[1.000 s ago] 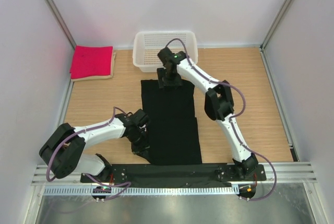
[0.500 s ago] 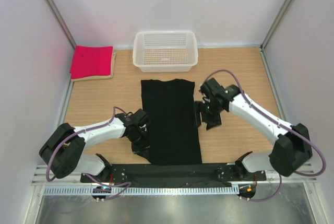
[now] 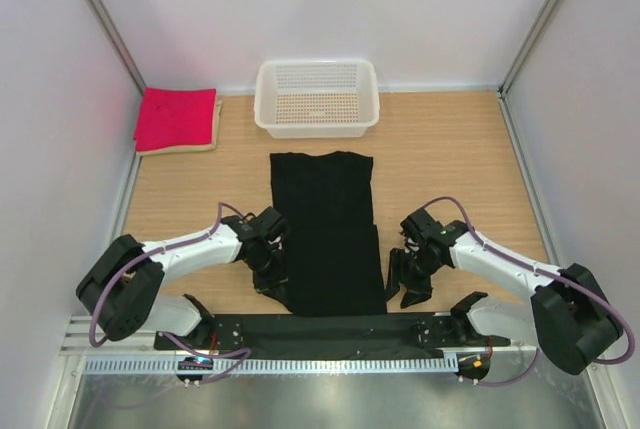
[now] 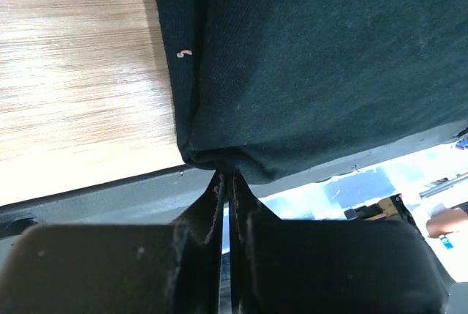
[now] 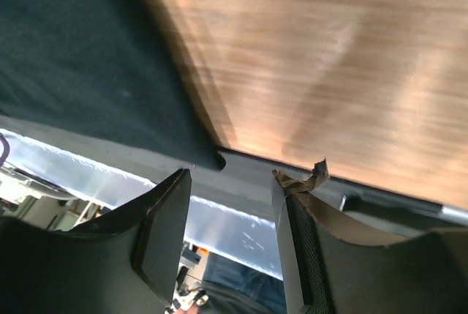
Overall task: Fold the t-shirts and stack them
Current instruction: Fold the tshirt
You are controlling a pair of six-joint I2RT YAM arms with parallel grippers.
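The black t-shirt (image 3: 328,229) lies flat as a long strip down the middle of the table. My left gripper (image 3: 270,274) is shut on its near-left corner, and the left wrist view shows the cloth (image 4: 307,65) bunched at the fingertips. My right gripper (image 3: 405,284) is open and empty, just right of the shirt's near-right corner (image 5: 88,58), near the table's front edge. The pink-red t-shirt (image 3: 177,117) lies folded on the beige one (image 3: 215,129) at the far left.
A white mesh basket (image 3: 317,97) stands at the back centre. A black base rail (image 3: 330,331) runs along the near edge. Walls close in the left and right sides.
My right arm has swung from the shirt's far edge near the basket down to the near right of the shirt. The left gripper has stayed put on the corner.
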